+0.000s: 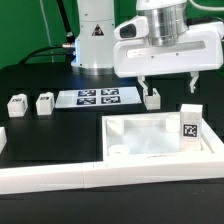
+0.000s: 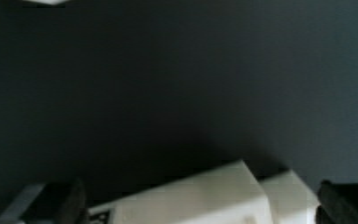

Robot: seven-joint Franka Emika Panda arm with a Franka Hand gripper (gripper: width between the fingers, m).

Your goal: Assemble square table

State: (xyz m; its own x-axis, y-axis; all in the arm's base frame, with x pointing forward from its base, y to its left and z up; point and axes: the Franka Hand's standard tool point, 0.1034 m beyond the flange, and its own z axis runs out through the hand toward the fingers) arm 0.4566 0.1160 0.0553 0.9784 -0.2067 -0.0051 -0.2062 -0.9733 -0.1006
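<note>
The white plastic square slab with raised rim [image 1: 150, 140] lies flat, with one small white tagged leg [image 1: 190, 123] upright in its corner on the exterior view's right, seemingly fitted. Three loose white legs [image 1: 44, 102] stand beyond it, so most remains. The two-finger gripper [image 1: 169, 87] hangs above, spread and empty.

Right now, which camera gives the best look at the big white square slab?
The exterior view. There the square slab shows nearly whole, raised rim and all, with a tagged leg at its side toward the exterior view's right. The wrist view shows only a blurred white piece; whether that is the slab cannot be told.
</note>
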